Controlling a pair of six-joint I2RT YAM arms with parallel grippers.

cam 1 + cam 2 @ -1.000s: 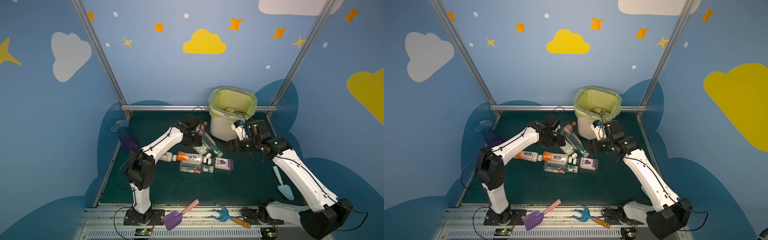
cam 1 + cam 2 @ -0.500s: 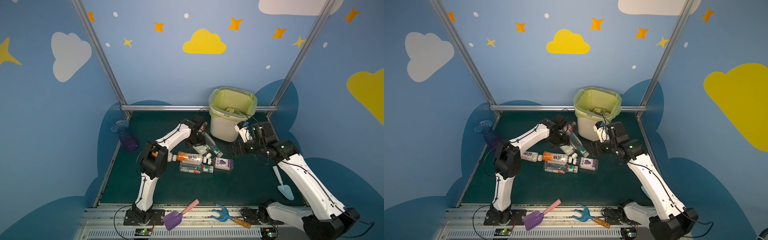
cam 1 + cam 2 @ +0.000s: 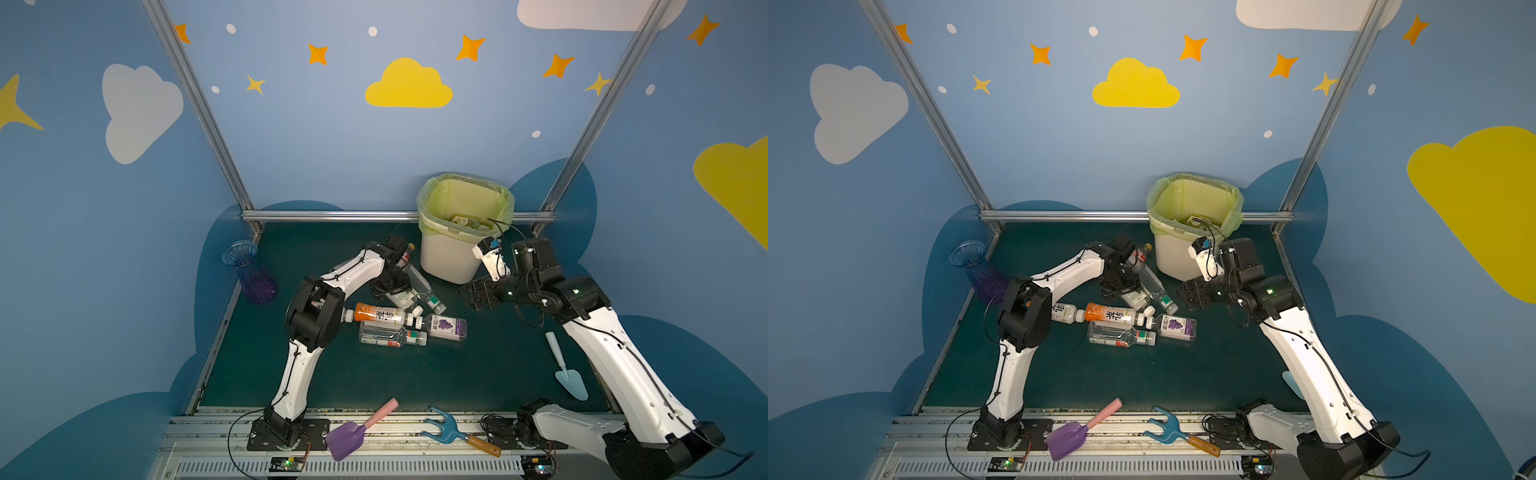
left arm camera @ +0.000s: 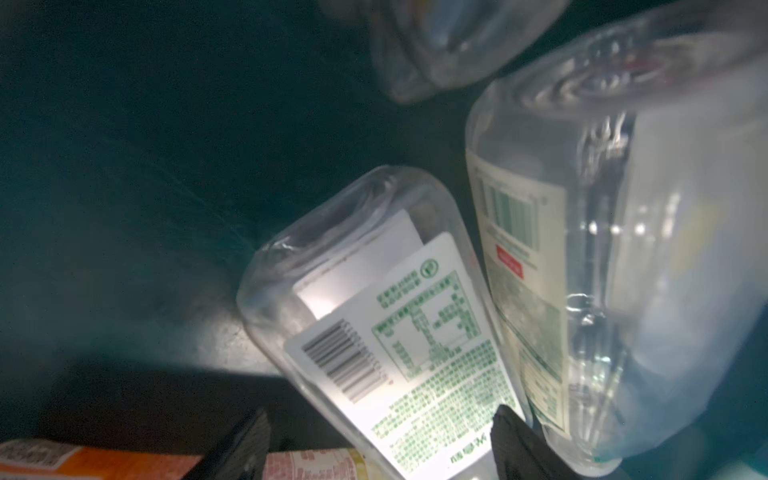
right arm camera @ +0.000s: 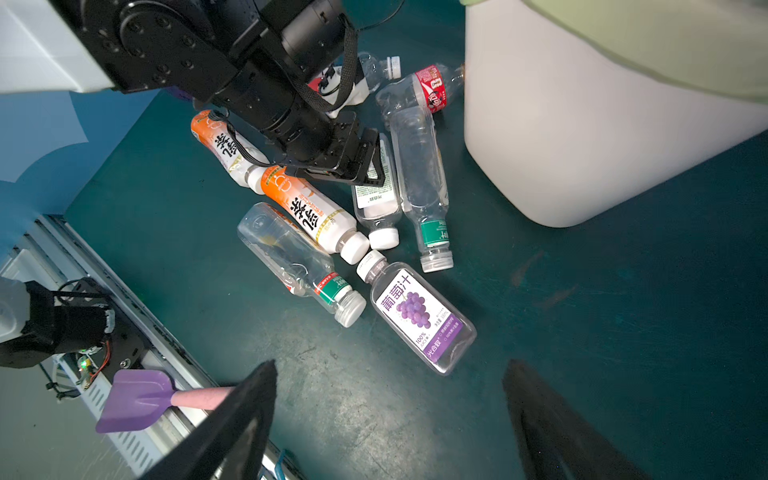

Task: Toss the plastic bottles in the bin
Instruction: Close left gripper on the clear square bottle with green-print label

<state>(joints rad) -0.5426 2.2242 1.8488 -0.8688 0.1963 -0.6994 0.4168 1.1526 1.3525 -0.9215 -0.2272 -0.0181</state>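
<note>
Black plastic fingers (image 4: 519, 449) of the left gripper (image 4: 376, 446) stand wide apart astride the white-label bottle (image 4: 415, 332), a clear, flat-sided flask lying on its side. Nothing is clamped: one finger is just beside its wall, the other well off it. Touching that flask, outside the nearer finger, lies a clear bottle (image 4: 582, 249) with a ringed base, and a third bottle (image 4: 449, 41), blurred, lies beyond the fingertips. Two smooth orange bottles (image 5: 303, 208) lie end to end by the farther finger.

The right gripper (image 5: 390, 419) hovers with its fingers spread just as wide and empty over bare, scuffed green mat (image 5: 602, 332). Just beyond its fingertips lies the grape bottle (image 5: 417, 316), square-shouldered and purple-labelled, its white cap just beside an orange bottle's cap. Open mat runs from one finger as far as the bin (image 5: 582, 124), a smooth cream tub with rounded corners and a yellow-green bag (image 5: 665, 50) folded over its rim. A red-label bottle (image 5: 432, 89) lies just beside its wall. Past the other finger a purple shovel (image 5: 133, 399) rests on the metal rail (image 3: 208, 432) at the mat's edge.
</note>
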